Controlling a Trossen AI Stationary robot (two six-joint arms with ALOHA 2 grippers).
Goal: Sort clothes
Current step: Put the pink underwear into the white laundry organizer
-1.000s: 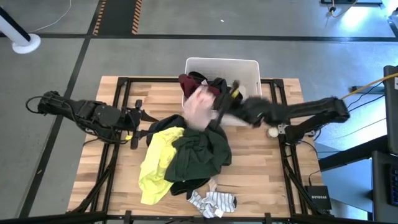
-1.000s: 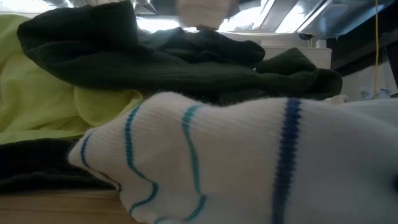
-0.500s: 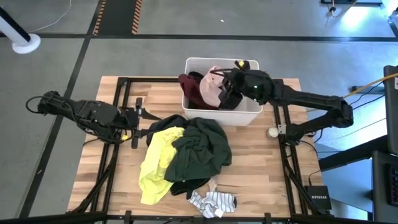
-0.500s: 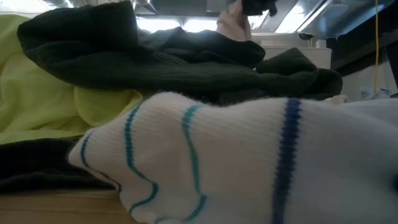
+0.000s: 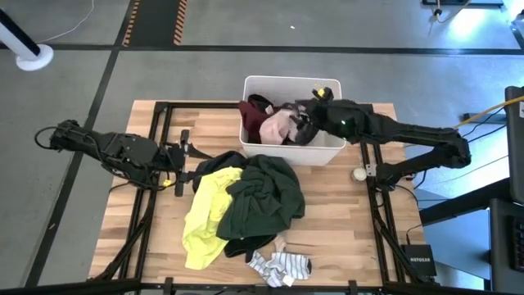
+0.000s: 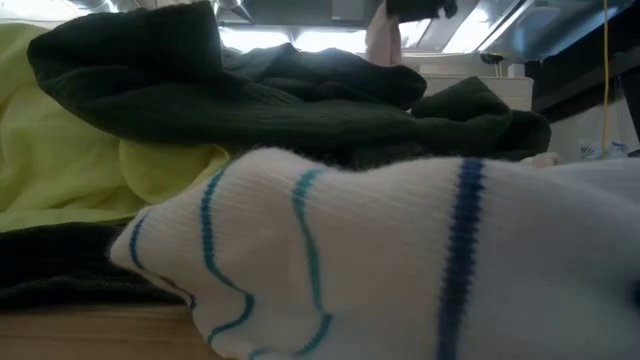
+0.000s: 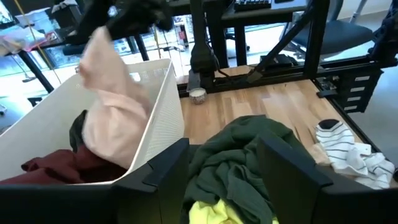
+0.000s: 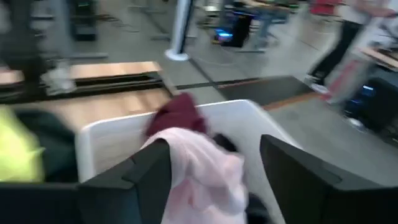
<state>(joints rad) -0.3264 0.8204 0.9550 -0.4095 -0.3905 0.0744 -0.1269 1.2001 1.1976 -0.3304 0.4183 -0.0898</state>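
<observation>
A white bin (image 5: 327, 152) stands at the table's far edge with a maroon garment (image 5: 252, 123) and dark cloth in it. My right gripper (image 8: 214, 149) hovers open above the bin, and a pale pink garment (image 7: 109, 106) hangs between and below its fingers, its lower part down in the bin. On the table lies a pile of clothes: dark green (image 5: 262, 201) on top, neon yellow (image 5: 209, 213) on its left, black (image 5: 246, 244) beneath. A striped piece (image 5: 282, 266) lies at the near edge. My left gripper (image 5: 178, 160) waits open at the pile's left. My right gripper stands open, pointing nearly level over the bin, with the pink garment's upper end (image 8: 186, 155) between its fingers. Whether a finger touches the cloth I cannot tell. The garment droops slack, its lower part (image 7: 106, 143) resting on the clothes in the bin.
A small white round object (image 5: 359, 173) sits on the table to the bin's right. Bare wood (image 5: 352, 229) lies to the right of the pile. In the low view the striped piece (image 6: 400, 260) blocks most of the sight.
My right gripper has carried the pink garment from above the bin's near part toward the table's far edge, over the bin. The garment has come down there, and its lower part now lies in the bin.
</observation>
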